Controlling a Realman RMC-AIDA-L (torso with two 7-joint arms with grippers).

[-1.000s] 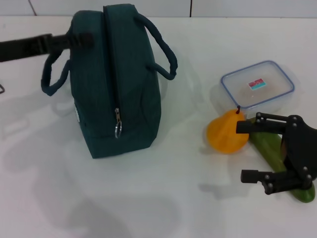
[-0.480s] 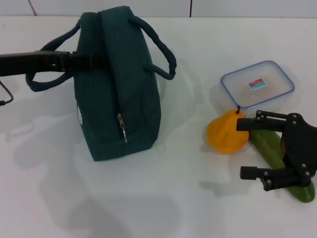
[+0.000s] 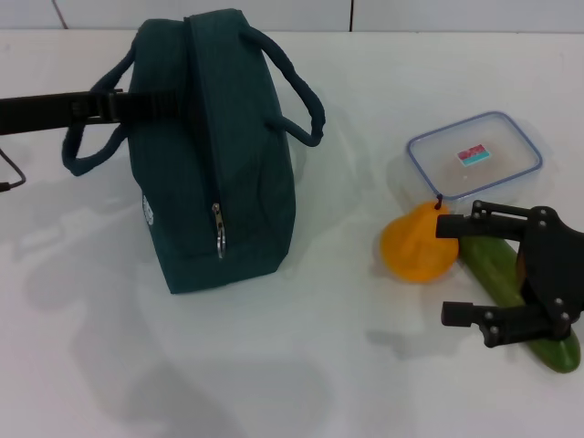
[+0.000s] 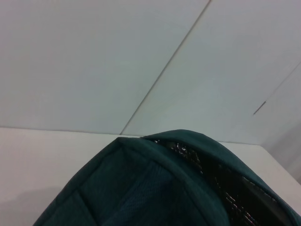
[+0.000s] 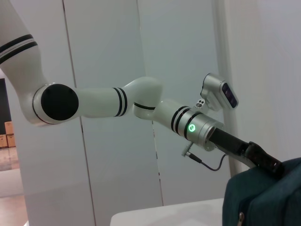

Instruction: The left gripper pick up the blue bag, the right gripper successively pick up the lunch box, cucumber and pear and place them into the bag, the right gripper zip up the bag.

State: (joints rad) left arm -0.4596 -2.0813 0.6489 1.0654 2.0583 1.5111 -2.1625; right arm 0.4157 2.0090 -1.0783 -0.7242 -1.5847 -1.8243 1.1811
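The blue bag (image 3: pixel 214 146) stands upright on the white table, zipper pull (image 3: pixel 219 239) hanging down its near end. My left gripper (image 3: pixel 157 104) reaches in from the left, closing at the bag's upper side where the left loop handle (image 3: pixel 84 146) hangs; the left wrist view shows only the bag top (image 4: pixel 155 188). My right gripper (image 3: pixel 449 272) hangs open over the cucumber (image 3: pixel 497 274), just right of the pear (image 3: pixel 415 245). The lunch box (image 3: pixel 474 157) sits closed behind them. In the right wrist view the left gripper (image 5: pixel 267 162) meets the bag (image 5: pixel 265 197).
The table (image 3: pixel 292 365) is bare in front of the bag and between the bag and the pear. A thin cable (image 3: pixel 11 173) hangs by the left arm. The back wall panels rise behind the table.
The left gripper moved down along the bag's side to its handle, and the bag rocked and shifted slightly. The handle rose, then dropped back. The right gripper barely moved.
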